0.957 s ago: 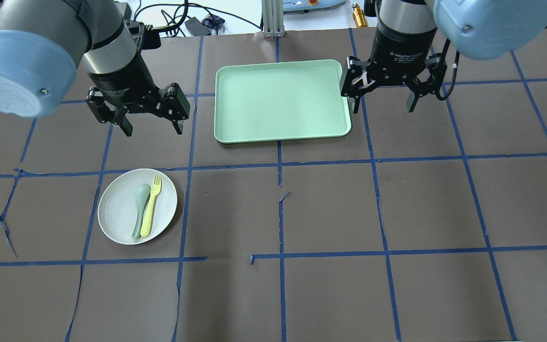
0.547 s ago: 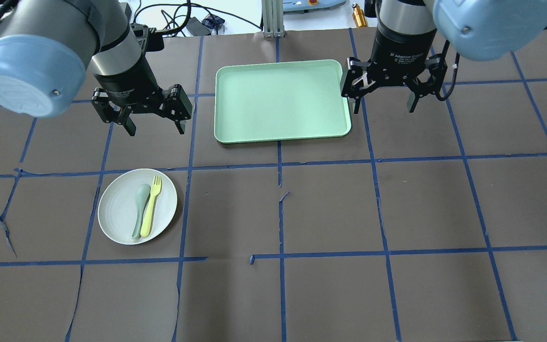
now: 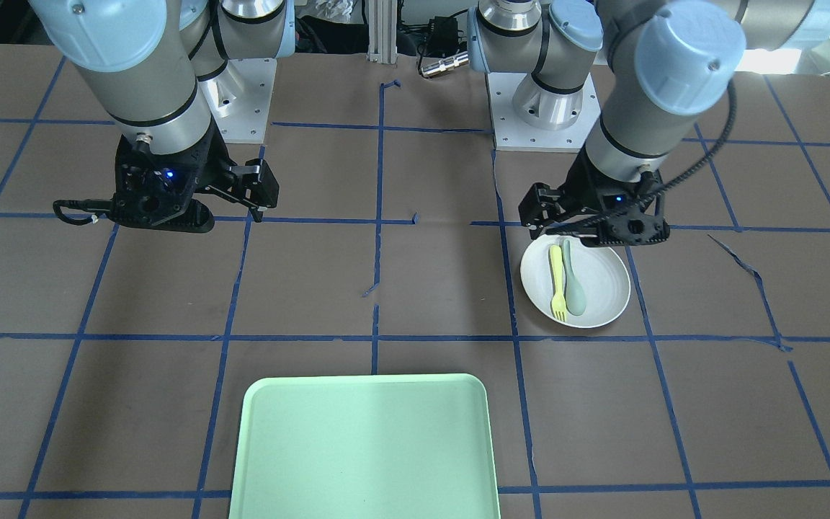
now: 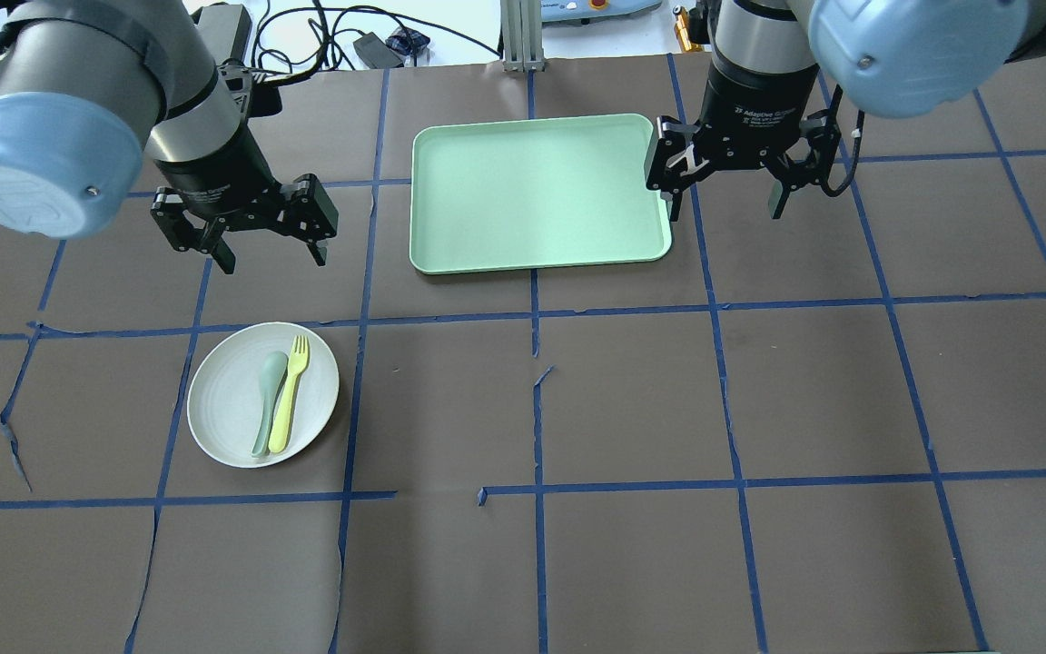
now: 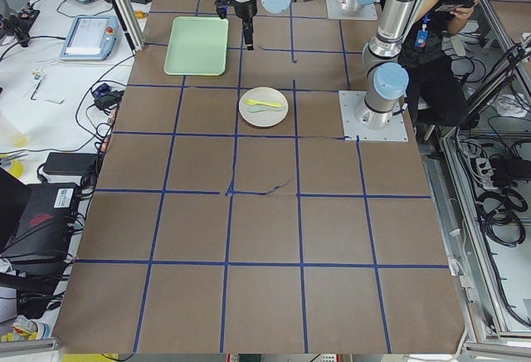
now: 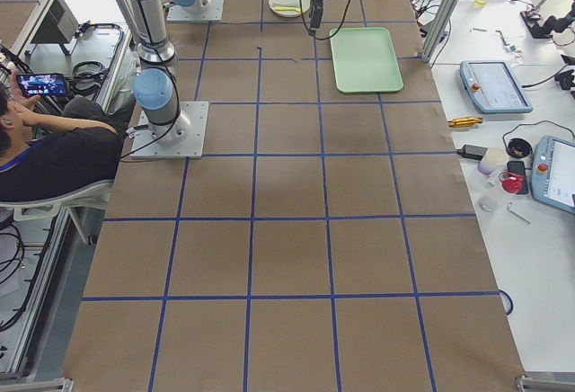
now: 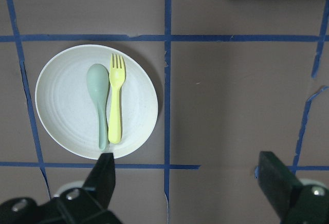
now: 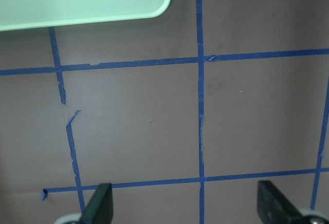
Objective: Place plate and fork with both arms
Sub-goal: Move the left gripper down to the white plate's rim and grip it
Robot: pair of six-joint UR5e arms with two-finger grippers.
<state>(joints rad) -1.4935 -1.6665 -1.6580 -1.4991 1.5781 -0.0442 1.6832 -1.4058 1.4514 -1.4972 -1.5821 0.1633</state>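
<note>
Plate (image 4: 219, 404) is sitting flat on the desk (image 4: 632, 409) in the lower left of the overhead view, inside a blue-tape square. Fork (image 4: 288, 398) is lying on the plate right of centre, with its tines pointing toward the frame top. It is running close alongside a grey-green spoon (image 4: 266, 404) on its left, and the handles are looking like they touch. Left hand (image 4: 271, 260) is hanging in the upper left of that view, above the plate in frame, with its fingers spread wide and gripping nothing. Its wrist view is showing the plate and both utensils in the left half, just above the two fingertips. Right hand (image 4: 724, 212) is hovering upper right, just beside the right edge of the pale-green tray (image 4: 532, 191), fingers also wide apart and gripping nothing. Tray is sitting top centre on the desk, well apart from the plate. Right wrist view is catching only a tray corner at upper left and taped desk below.
</note>
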